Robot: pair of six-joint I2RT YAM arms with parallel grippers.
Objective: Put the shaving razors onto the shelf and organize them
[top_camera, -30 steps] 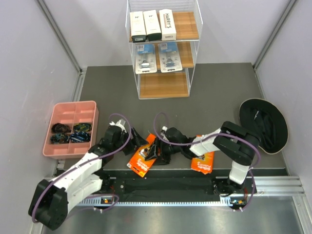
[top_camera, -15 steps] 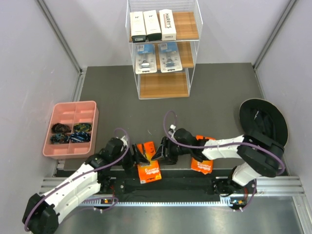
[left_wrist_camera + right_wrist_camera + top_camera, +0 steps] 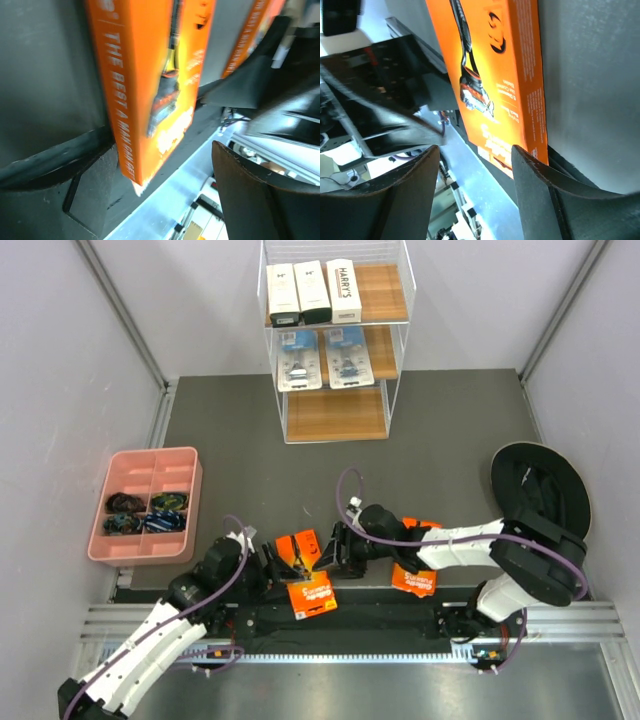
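The shelf [image 3: 337, 340] stands at the far middle. Three white boxes [image 3: 313, 291] lie on its top tier, two blue blister packs [image 3: 322, 357] on the middle tier, and the bottom tier [image 3: 335, 415] is bare. One orange card [image 3: 311, 592] lies at the table's near edge and overhangs it. My left gripper [image 3: 284, 565] is open at the card's left side, and the card [image 3: 150, 85] lies beside one finger [image 3: 60, 200]. My right gripper [image 3: 332, 552] is open at the card's [image 3: 495, 75] right side. A second orange card [image 3: 416, 580] lies partly under my right arm.
A pink compartment tray [image 3: 98, 515] with dark small items sits at the left. A black round object [image 3: 540, 498] lies at the right. A metal rail [image 3: 400, 625] runs below the table's near edge. Grey walls close in on both sides.
The left arm has drawn back toward the near left. The orange card has turned a little at the near edge and still overhangs it. The right gripper has stayed at the card.
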